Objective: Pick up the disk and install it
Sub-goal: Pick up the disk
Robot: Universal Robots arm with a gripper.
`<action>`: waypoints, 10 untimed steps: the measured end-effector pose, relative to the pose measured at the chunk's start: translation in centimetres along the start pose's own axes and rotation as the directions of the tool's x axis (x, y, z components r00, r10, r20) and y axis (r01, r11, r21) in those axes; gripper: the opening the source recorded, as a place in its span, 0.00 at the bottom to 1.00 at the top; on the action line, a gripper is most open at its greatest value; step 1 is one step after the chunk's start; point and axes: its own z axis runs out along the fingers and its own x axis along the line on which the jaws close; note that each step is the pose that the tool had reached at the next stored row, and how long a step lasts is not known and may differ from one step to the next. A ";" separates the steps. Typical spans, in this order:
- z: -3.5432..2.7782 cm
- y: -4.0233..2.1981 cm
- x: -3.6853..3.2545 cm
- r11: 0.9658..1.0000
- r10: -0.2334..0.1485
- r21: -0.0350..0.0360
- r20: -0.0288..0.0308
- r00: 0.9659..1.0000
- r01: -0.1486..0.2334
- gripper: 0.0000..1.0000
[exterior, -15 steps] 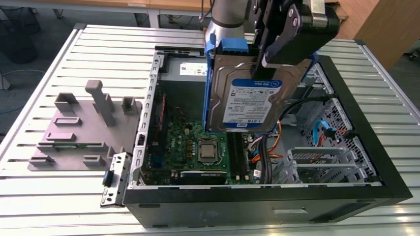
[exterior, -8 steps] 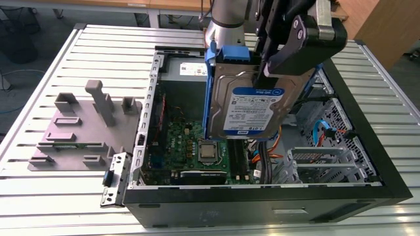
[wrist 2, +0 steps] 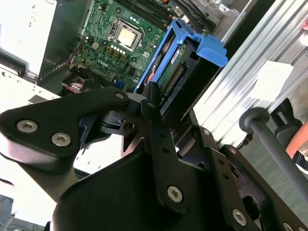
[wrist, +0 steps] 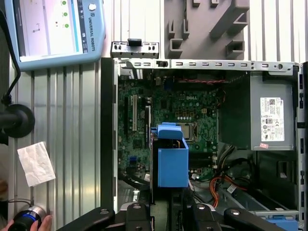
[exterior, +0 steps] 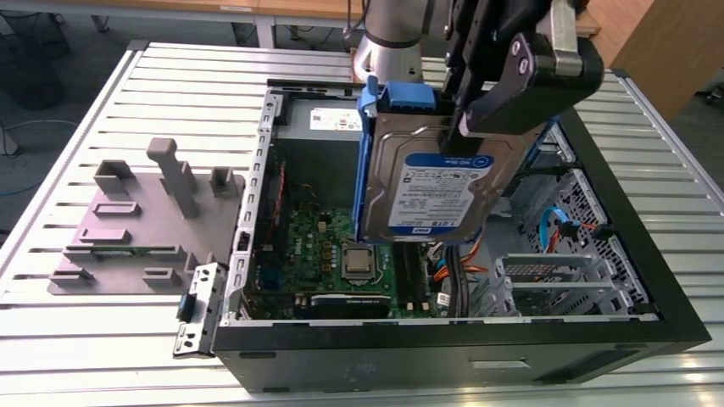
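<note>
The disk, a silver hard drive with a white-and-blue label and blue side rails, hangs upright above the open computer case. My gripper is shut on its upper edge from above. In the second wrist view the black fingers clamp the disk over the motherboard. In the first wrist view the disk appears end-on as a blue block just beyond the gripper, over the green motherboard.
The case holds a grey power supply, cables and a metal drive cage at the exterior view's right. A grey fixture plate lies beside the case. A teach pendant, a white paper and a person's hand are outside it.
</note>
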 end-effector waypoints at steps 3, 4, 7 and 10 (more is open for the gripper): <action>0.02 -0.50 -0.01 1.000 0.000 0.000 0.000 1.000 0.000 0.35; 0.02 -0.69 -0.02 1.000 0.000 0.000 0.000 1.000 0.000 0.35; 0.02 -1.26 -0.03 1.000 0.000 0.000 0.000 1.000 0.000 0.35; 0.02 -1.79 -0.04 1.000 0.000 0.000 0.000 1.000 0.000 0.35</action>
